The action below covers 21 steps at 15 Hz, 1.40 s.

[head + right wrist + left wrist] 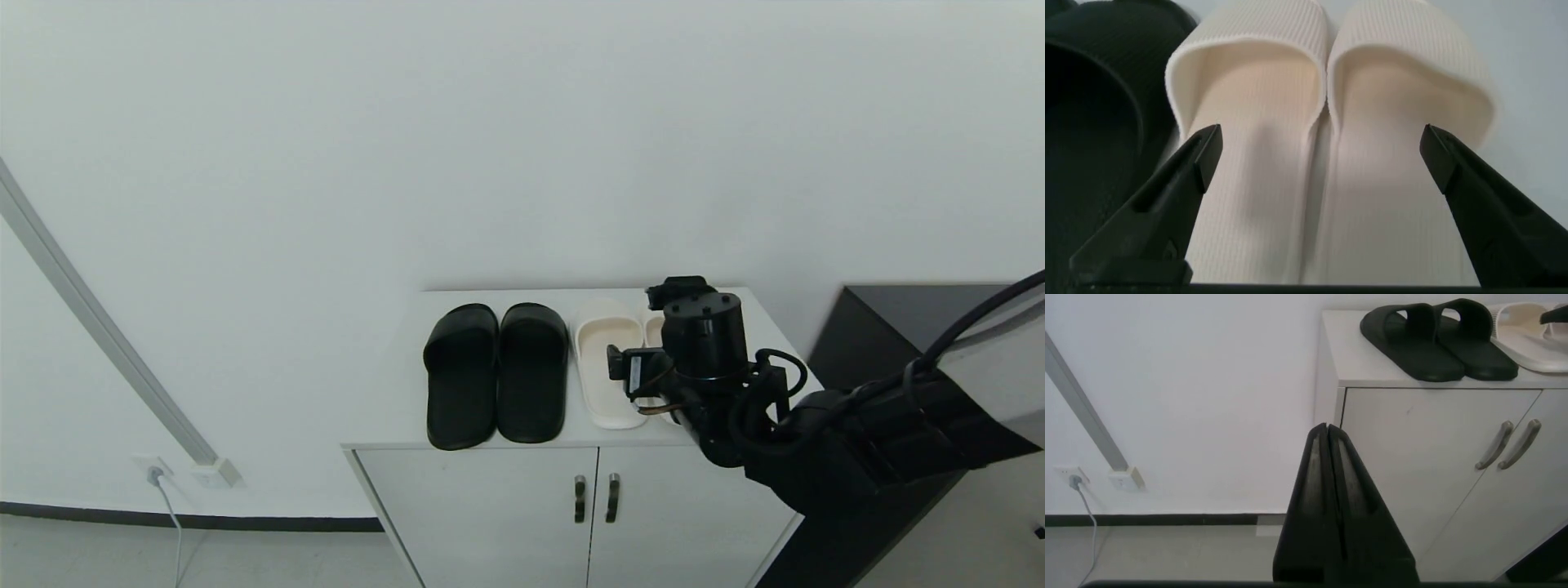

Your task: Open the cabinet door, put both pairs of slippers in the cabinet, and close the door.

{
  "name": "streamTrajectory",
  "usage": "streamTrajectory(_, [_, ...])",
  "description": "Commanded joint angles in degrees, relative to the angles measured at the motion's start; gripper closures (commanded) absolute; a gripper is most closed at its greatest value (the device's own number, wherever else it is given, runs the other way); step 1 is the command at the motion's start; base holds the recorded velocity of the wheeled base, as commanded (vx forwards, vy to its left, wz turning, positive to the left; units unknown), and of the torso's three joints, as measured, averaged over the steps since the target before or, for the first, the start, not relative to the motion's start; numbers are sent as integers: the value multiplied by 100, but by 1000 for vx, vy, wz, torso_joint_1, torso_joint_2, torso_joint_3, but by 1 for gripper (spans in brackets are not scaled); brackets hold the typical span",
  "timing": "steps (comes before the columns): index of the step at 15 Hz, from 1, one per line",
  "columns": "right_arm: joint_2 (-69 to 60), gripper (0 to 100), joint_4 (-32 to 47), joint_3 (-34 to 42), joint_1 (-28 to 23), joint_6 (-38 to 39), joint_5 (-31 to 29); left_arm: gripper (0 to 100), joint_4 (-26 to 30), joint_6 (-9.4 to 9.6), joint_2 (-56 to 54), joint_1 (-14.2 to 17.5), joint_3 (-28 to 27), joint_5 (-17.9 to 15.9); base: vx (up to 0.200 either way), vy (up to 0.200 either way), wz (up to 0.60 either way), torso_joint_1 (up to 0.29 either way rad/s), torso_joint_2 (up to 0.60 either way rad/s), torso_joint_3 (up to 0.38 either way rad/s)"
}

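The pair of cream ribbed foam slippers (1249,188) lies side by side, touching, on the right part of the white cabinet top (400,408). Their long axes run front to back, with the toe bands towards the wall. The pair of black rubber slide slippers (495,376) lies just beside them to the left.

The right gripper (1321,139) hangs directly over the cream pair. Its jaws are spread wide and empty, one finger over each slipper, so its opening runs across their length. Whether the fingertips touch the foam is hard to tell. A squeeze from here would probably press the two slippers together.

Both white cabinet doors (482,523) are shut, and their two dark metal handles (596,496) are below the right arm. The left gripper (1327,433) is closed on nothing at about the height of the cabinet top, well apart from the handles.
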Motion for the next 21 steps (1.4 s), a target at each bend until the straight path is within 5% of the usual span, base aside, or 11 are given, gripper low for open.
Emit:
streamTrajectory(1, [258,0,8,-282,-73,-7,2,100,0,-2,-1,1,0,1,0,0,0,0,0,0])
streamTrajectory(13, [1128,0,17,-1424,-469,-192,37,100,0,-2,-1,1,0,1,0,0,0,0,0,0])
streamTrajectory(14, [1181,100,8,-1503,-504,-192,37,100,0,-2,-1,1,0,1,0,0,0,0,0,0])
streamTrajectory(21, [1164,100,-36,-1495,-556,-192,2,100,0,-10,-1,1,0,1,0,0,0,0,0,0])
